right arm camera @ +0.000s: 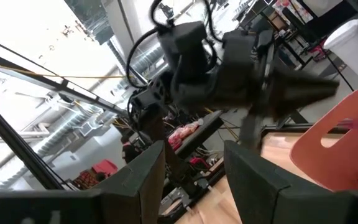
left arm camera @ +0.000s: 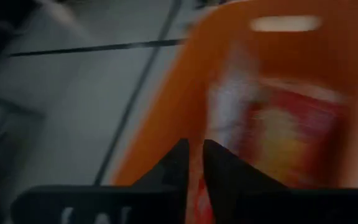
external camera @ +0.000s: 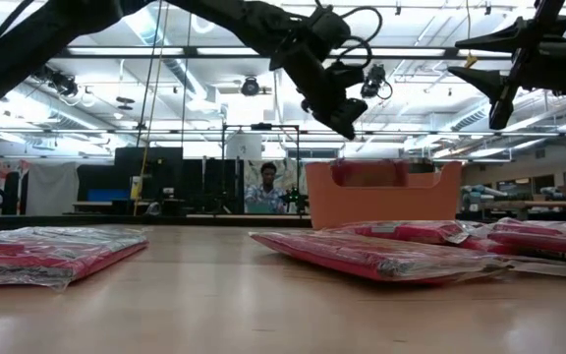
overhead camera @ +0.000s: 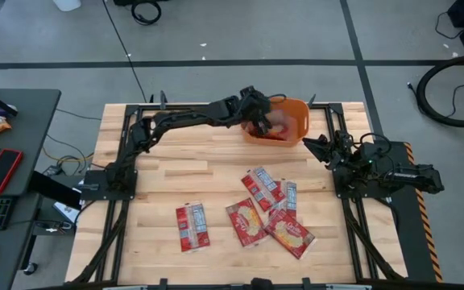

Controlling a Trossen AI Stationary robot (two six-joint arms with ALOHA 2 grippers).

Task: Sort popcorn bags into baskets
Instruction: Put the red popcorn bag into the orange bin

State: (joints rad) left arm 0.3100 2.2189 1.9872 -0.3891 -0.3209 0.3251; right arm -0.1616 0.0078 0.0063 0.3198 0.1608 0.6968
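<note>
Nearest the lower edge of the high view, five popcorn bags (overhead camera: 267,213) lie loose on the wooden bench (overhead camera: 167,161): one alone (overhead camera: 192,226) in the lower middle-left, and a loose cluster of four to its right, some overlapping. These are what is left to sort, so the job looks partly done, with more than half the visible packets not yet moved.

Farther up, at the upper centre-right of the high view, the orange basket (overhead camera: 299,113) sits near the bench's far edge. Inside it at least one red and yellow packet (left arm camera: 288,134) shows in the left wrist view; how many lie there in all I cannot tell, as the arm covers part of the tub.

The left end effector (overhead camera: 258,110) hangs over the basket's left rim. Its fingers (left arm camera: 225,177) stand close together with only a narrow gap, and whether a packet edge is pinched there cannot be made out. It may be dropping one in.

The right end effector (overhead camera: 316,145) waits raised at the right of the basket, fingers (right arm camera: 257,177) spread apart and holding nothing.
</note>
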